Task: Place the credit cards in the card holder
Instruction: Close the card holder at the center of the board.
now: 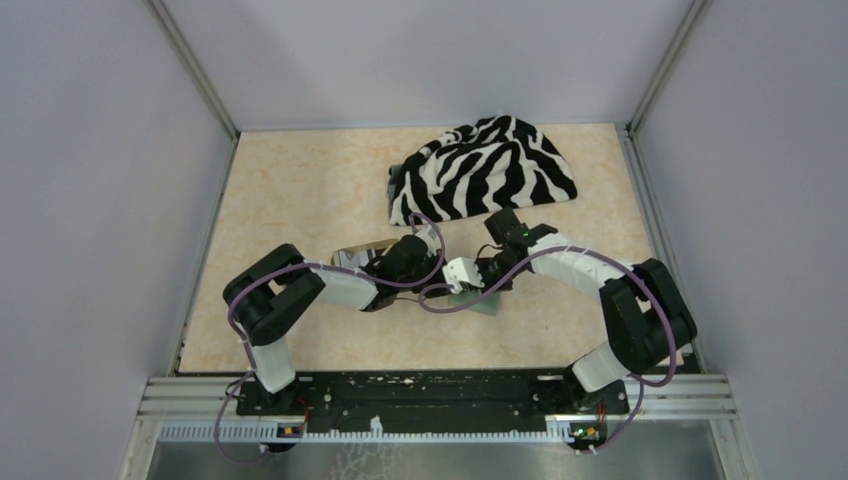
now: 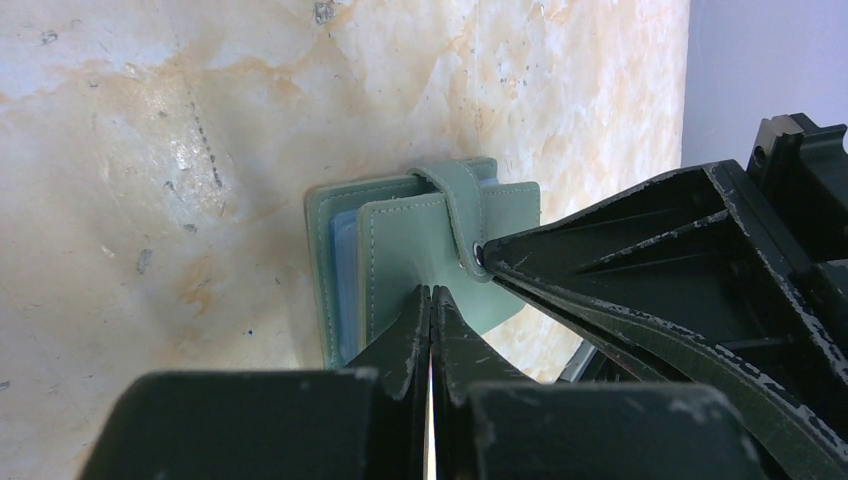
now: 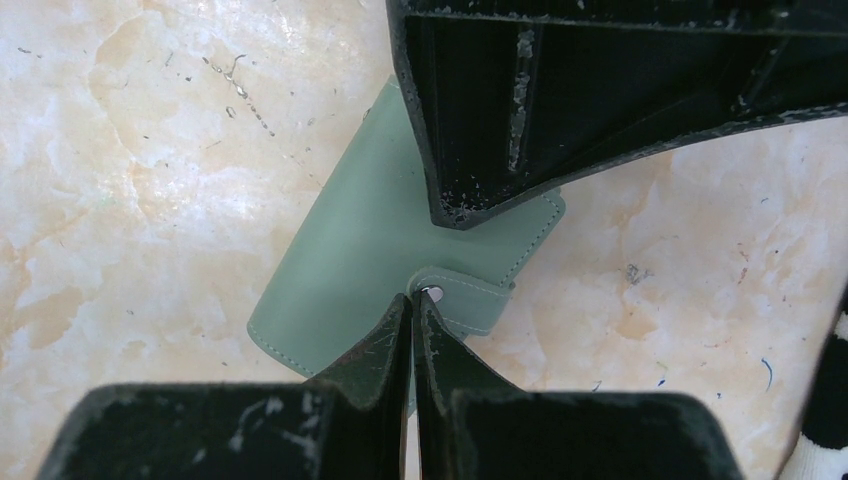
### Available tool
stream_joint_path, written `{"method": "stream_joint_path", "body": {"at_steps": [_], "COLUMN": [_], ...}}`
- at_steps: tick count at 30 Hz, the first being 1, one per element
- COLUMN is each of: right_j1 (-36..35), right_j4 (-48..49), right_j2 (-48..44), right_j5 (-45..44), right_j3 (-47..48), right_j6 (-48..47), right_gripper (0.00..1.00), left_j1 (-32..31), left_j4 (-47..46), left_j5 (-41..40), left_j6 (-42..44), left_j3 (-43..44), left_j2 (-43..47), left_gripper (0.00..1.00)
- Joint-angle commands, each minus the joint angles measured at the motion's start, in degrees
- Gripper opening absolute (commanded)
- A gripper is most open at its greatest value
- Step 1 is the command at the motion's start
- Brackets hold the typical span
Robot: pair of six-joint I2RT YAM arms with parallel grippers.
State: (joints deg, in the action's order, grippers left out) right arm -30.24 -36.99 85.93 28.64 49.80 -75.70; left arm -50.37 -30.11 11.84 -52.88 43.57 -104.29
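A beige marbled tabletop [image 1: 300,200] is enclosed on three sides by plain pale grey walls [image 1: 420,60] and bordered by metal rails [image 1: 700,398].

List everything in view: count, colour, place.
card holder: one, sage green with a blue-grey inside, folded over, on the table between the two grippers' tips
credit cards: none in view
zebra-striped cloth: one, black and white, bunched at the far side of the table
tan object: one, mostly hidden behind the left arm; cannot tell what it is
table: one, beige marbled
walls: grey, on three sides
left gripper: one, black, shut, tips against the card holder's cover
right gripper: one, black, shut, tips at the strap of the card holder
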Motion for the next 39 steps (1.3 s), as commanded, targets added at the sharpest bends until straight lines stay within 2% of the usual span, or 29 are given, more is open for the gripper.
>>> {"method": "stream_joint_path", "body": {"at_steps": [1,13,19,39], "right_j1": [-2.14,-3.69,-3.69,-3.73], "right_j4": [-1.07,0.02,0.26,0.63], "right_j2": [0.27,0.46,0.29,0.09], "right_j5": [-0.43,-2.53,-2.39,-2.36], "right_j3": [-1.55,-1.53,-1.9,-1.99], "right_j6": [1.72,3.59,3.39,3.61], "right_gripper": [0.0,0.0,0.0,0.0], "left_j1": [-0.08,-0.08,-0.08,-0.08], "left_j4": [-0.98,-8.15,-8.26,-6.52], "left_j5": [1.79,4.21,1.49,3.49], "left_j6": [0.13,-2.46,-2.91,-4.42], "left_j3": [-0.83,-1.86,-1.61,3.71], "left_j2": [0.02,0.89,1.08,-6.04], "left_gripper": [0.0,0.0,0.0,0.0]}}
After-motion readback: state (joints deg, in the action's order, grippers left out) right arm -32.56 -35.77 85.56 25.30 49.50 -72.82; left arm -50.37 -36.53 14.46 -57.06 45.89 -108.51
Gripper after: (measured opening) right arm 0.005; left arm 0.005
